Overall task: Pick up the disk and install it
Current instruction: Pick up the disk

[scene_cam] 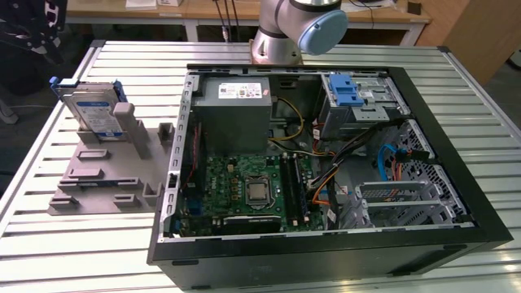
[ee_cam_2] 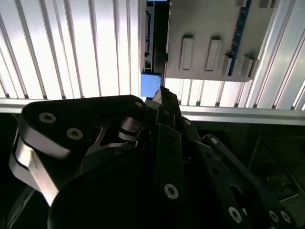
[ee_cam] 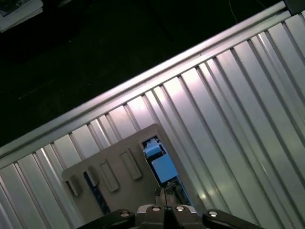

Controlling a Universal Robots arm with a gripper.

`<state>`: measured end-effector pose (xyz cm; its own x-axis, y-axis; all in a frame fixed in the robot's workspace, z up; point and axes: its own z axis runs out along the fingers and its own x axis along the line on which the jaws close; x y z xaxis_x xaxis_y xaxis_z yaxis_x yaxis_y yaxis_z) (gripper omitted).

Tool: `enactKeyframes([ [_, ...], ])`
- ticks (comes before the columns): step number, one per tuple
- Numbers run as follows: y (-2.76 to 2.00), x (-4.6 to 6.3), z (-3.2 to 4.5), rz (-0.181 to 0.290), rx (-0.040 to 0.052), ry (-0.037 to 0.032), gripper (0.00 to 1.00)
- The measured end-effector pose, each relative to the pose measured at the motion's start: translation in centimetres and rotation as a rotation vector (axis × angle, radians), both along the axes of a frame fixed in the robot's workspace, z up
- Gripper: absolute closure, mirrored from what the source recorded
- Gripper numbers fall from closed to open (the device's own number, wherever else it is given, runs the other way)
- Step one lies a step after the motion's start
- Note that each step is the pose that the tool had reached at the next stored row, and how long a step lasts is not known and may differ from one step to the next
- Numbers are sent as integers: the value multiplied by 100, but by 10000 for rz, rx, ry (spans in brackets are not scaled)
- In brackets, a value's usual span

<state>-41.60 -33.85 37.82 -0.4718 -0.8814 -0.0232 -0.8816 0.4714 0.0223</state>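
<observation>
Hanging over the table's edge, the gripper has its fingers pressed together with nothing between them. In the second wrist view the gripper shows as dark linkages running in to one narrow tip. Past that tip is the disk, seen edge-on from above as a blue rail end and a thin strip of metal, standing in a slot of the grey fixture. I cannot tell how high the tip is above the disk, but the fingers do not grip it.

In the exterior view the disk stands on edge at the far end of the fixture, leaning a little, with its blue-and-white label toward the camera and blue rails framing it. The fixture lies flat on the slatted table, on the exterior view's left, near the case but apart from it.

The case lies open on its side — a green board nearest and a grey box behind it. At the far corner, on the exterior view's right, is a metal cage with a blue latch. Beyond the case the arm rises from the table's far side. The disk is not yet in the case.
</observation>
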Motion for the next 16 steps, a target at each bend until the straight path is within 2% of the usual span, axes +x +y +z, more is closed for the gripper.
enactKeyframes([
  [16,0,0,-13,2776,-1,-12,89],
])
